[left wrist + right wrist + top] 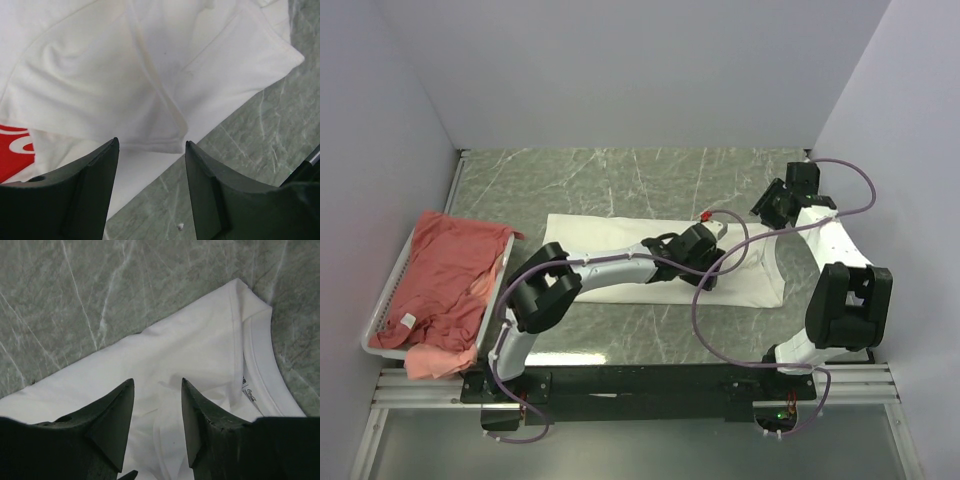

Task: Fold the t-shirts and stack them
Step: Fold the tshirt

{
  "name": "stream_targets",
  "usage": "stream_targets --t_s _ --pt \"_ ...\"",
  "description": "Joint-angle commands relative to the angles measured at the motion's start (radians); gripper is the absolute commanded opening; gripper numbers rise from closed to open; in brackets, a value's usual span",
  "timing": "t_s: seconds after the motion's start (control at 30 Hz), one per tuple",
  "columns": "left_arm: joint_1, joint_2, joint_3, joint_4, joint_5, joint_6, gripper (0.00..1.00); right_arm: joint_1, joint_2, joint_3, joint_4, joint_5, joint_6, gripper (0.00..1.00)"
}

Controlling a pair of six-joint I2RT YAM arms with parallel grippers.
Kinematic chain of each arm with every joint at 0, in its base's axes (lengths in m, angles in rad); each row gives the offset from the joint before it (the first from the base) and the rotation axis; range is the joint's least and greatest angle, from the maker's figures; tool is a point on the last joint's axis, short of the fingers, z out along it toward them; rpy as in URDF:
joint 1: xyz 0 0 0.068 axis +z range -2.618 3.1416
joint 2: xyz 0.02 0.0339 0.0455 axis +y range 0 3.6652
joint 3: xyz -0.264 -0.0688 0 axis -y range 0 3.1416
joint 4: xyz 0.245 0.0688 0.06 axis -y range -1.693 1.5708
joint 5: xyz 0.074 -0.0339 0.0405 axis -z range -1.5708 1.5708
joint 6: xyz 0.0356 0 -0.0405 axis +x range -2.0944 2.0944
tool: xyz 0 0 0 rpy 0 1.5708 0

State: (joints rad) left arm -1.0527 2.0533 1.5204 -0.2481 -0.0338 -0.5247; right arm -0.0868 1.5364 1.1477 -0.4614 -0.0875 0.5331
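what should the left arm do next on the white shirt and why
Probably lower the left gripper and pinch the hem of the folded flap just ahead of it. Its jaws stand open and empty, and the white t-shirt lies flat in a long strip, not yet folded across.

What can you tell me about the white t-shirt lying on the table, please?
The white t-shirt is soft, cotton-looking cloth, spread flat but creased on the green marbled table, stretched left to right. A flap is folded in over the body, and a bit of red print shows at one edge. Its ribbed collar has a label inside. The left pincer and right pincer hang open over it, gripping nothing; the left arm crosses above it.
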Motion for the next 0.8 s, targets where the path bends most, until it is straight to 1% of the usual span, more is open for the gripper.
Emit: stream_targets --t_s 0.0,0.33,0.43,0.53,0.57,0.67,0.77 --pt "-0.021 0.019 0.058 0.021 -0.021 0.040 0.61 -0.030 0.014 -0.002 0.050 -0.067 -0.007 0.49" --pt "-0.047 0.080 0.115 -0.002 -0.044 0.057 0.59 -0.041 0.059 -0.017 0.098 -0.127 0.005 0.48" --pt "-0.049 0.093 0.126 -0.013 -0.063 0.055 0.55 -0.041 0.068 -0.028 0.113 -0.127 0.004 0.48" --pt "-0.049 0.099 0.124 -0.011 -0.075 0.048 0.45 -0.039 0.086 -0.046 0.122 -0.121 0.002 0.47" --pt "-0.049 0.097 0.124 -0.011 -0.086 0.043 0.35 -0.039 0.093 -0.051 0.125 -0.123 0.002 0.47" --pt "-0.049 0.091 0.109 -0.002 -0.097 0.028 0.20 -0.039 0.106 -0.069 0.136 -0.120 -0.004 0.47" --pt "-0.049 0.073 0.081 0.015 -0.117 0.012 0.11 -0.037 0.113 -0.086 0.144 -0.109 -0.013 0.46"
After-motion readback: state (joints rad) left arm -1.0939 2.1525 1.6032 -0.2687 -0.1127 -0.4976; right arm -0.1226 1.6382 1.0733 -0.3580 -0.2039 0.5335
